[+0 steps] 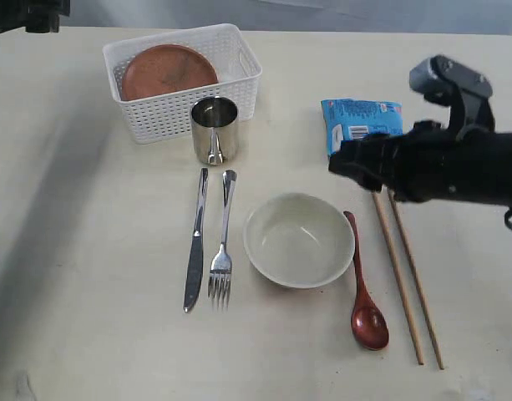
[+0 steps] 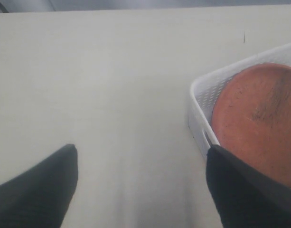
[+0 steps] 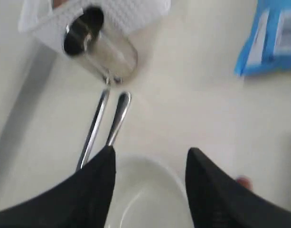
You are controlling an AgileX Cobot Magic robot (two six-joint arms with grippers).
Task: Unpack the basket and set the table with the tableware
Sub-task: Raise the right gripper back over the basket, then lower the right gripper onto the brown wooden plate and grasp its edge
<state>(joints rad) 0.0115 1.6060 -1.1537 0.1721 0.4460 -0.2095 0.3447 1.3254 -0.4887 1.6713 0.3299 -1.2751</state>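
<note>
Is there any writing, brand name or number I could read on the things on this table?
No text can be quoted from these pictures.
blue packet: it carries printed patches, too small and blurred to read in both views that show it.
Nothing else shows any lettering.

Soft, even light throws faint shadows on the table (image 1: pixel 72 334); the right wrist view is blurred

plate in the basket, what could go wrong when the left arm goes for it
1. The plate fills most of the basket, so lifting it may catch a wall and drag the basket along.
2. The cup stands right in front of the basket; a shifted basket could tip it onto the knife and fork.
</note>
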